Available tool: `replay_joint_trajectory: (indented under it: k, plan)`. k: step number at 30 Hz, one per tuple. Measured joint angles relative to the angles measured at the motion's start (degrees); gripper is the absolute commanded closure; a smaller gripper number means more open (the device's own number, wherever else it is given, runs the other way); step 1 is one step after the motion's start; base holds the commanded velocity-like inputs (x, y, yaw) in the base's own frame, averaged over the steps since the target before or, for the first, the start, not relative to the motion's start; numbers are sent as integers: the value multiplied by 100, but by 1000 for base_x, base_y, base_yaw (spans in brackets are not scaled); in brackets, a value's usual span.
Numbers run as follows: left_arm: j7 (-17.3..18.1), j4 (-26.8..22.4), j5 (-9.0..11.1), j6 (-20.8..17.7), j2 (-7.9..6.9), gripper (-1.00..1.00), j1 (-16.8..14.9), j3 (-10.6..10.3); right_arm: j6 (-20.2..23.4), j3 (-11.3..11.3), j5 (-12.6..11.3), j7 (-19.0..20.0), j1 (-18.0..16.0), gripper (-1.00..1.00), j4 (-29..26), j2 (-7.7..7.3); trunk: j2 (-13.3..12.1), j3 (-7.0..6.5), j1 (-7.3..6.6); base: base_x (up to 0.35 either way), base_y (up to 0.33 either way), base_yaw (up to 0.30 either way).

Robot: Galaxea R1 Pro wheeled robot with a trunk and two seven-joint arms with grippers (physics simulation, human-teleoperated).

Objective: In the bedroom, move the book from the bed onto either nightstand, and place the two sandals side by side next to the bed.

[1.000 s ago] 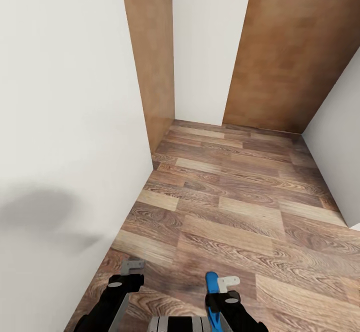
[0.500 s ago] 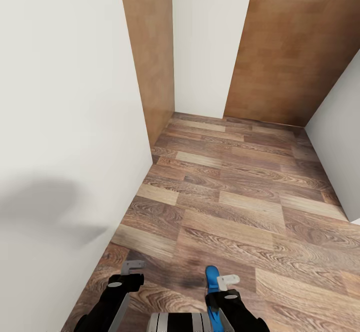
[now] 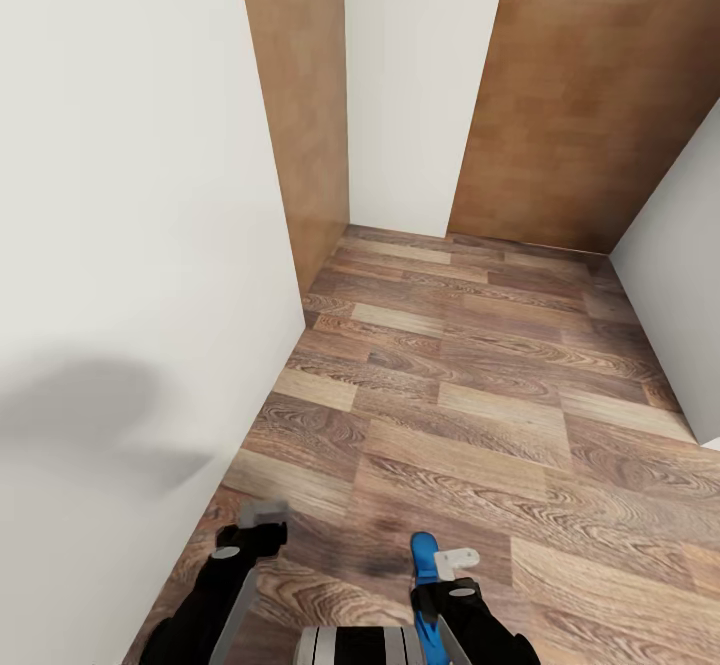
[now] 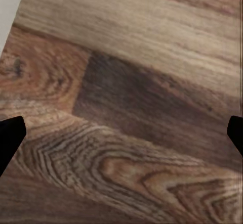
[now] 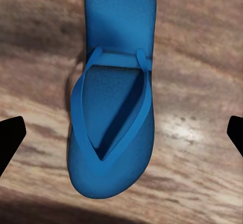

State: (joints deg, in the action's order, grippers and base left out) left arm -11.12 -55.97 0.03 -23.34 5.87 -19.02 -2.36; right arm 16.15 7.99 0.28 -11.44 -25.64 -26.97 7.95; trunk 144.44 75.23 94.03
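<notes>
While the robot faces a narrow passage with a wood-plank floor (image 3: 470,395), its two arms show at the near edge of the head view. On the left, a white wall (image 3: 130,245) runs close beside the left hand (image 3: 262,517), which hangs over bare planks; in the left wrist view the black fingertips (image 4: 10,135) sit at the opposite edges with floor between them, so the fingers stand apart with nothing held. To the right, the right hand (image 3: 440,565) has a bright blue sandal (image 3: 424,557) against it in the head view. In the right wrist view the sandal (image 5: 114,102) lies lengthwise between the two black fingertips (image 5: 11,138), which sit well out to either side; whether that hand grips the sandal, I cannot tell. At the far end, brown wooden panels (image 3: 590,105) flank a white wall section (image 3: 415,85), and another white wall (image 3: 680,285) closes the right side.
</notes>
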Motion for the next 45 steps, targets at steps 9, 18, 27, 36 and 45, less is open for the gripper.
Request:
replay_joint_trajectory:
  k: [9,18,27,36,45]
  plan:
    - [0,-1592,3,-1122,-2,-100,363,-8,6,-4,12,0,-1,-100,0,0,0,0,0,0,0,0]
    - [-4,-2798,2,-2742,10,-100,463,-47,2,-7,20,-1,-1,-100,0,-5,0,0,0,0,0,0]
    - [25,-3060,64,-3140,6,-100,488,-56,6,-12,26,-5,-1,-100,-3,-8,4,66,8,0,0,0]
    - [30,-3094,154,-3198,0,-100,496,-53,3,-17,28,-5,-10,-100,-7,-19,9,155,18,0,0,0]
    - [25,-3080,186,-3019,6,-100,504,-58,8,-24,23,-7,-64,-100,-8,-39,10,177,21,0,0,0]
